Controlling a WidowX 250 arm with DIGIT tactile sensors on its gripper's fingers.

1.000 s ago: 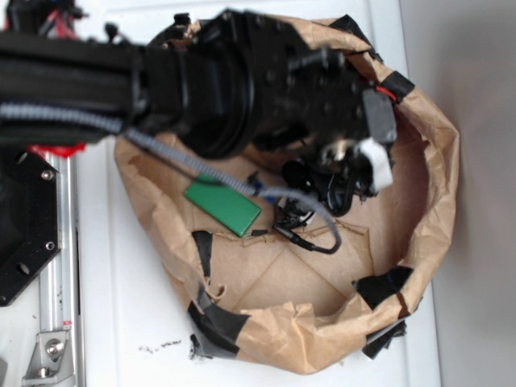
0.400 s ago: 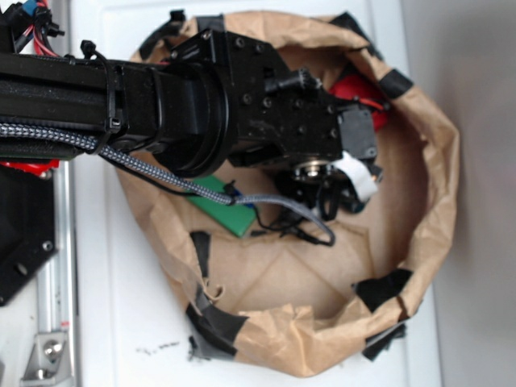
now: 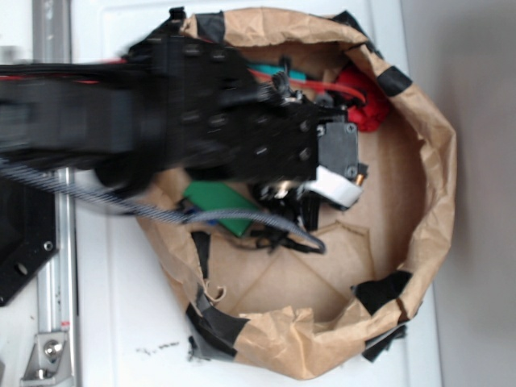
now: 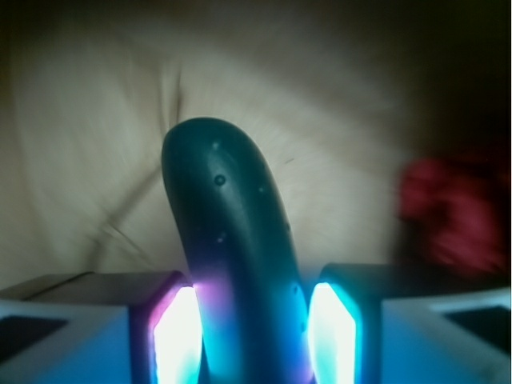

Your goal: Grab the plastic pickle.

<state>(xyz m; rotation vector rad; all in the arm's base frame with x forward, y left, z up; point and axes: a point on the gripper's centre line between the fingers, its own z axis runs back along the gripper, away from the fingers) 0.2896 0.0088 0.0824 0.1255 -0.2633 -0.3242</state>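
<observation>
holding the plastic pickle [image 4: 240, 264] clenched between both pads, your gripper [image 4: 252, 336] has the grab made, so next you need a steady lift clear of the paper bag [image 3: 427, 161].

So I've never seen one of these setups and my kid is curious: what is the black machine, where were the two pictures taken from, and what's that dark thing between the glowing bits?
The black machine is a robot arm, seen from above in the exterior picture as it reaches into a brown paper bag patched with black tape. In the bag lie a flat green block and something red near the rim. The other picture comes from a camera on the arm's wrist, looking out past its claw. The two glowing pads are the claw's fingers, and the dark green bumpy thing squeezed between them is the plastic pickle. The same red thing shows blurred on the right.
</observation>
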